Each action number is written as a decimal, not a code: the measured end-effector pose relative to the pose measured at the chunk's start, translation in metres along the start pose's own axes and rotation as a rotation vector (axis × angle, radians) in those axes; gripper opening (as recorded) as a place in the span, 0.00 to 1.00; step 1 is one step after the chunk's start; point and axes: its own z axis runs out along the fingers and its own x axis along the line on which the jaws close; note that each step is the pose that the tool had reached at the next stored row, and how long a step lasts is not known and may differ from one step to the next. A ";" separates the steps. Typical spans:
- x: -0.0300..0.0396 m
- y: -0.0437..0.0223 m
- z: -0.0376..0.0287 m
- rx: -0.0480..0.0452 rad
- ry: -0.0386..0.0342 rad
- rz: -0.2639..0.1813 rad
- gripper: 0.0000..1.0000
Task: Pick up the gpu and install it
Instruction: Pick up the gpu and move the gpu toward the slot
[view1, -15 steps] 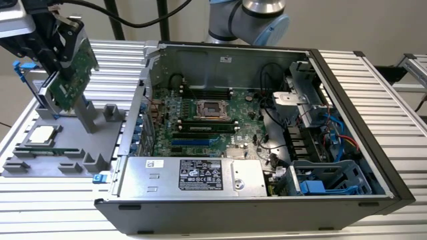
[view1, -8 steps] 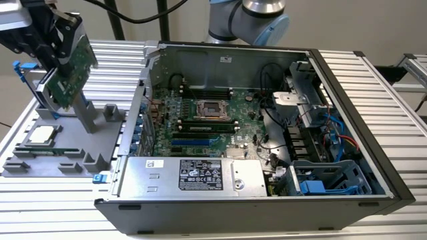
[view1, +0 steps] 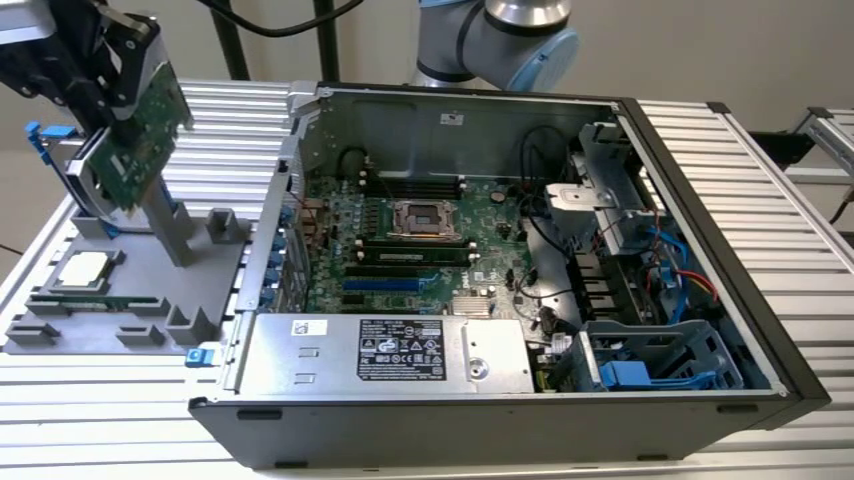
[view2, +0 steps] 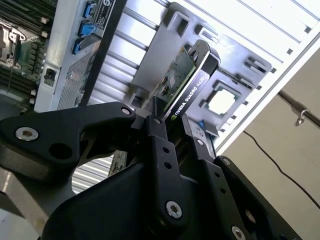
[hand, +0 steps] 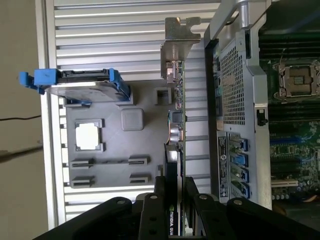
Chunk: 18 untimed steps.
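The gripper (hand: 173, 186) pinches the gpu (hand: 175, 115) by its edges, over the tray's (hand: 120, 145) case-side edge. It is probably light, stiff and fragile.

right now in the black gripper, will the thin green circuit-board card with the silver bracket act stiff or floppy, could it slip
Probably stiff: the thin green circuit-board card extends straight from the gripper without visible sag. Likely light: a pinch near its middle holds it. It could pivot if bumped, as its silver bracket sits far from the grip.

Open computer case (view1: 467, 425), grey parts tray (view1: 134, 322)
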 end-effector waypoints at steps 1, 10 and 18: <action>0.0000 0.0001 -0.0008 0.0000 0.0000 0.000 0.00; -0.0003 0.0002 -0.0027 0.0001 0.0002 0.000 0.00; -0.0051 0.0005 -0.0025 0.0000 0.0001 0.000 0.00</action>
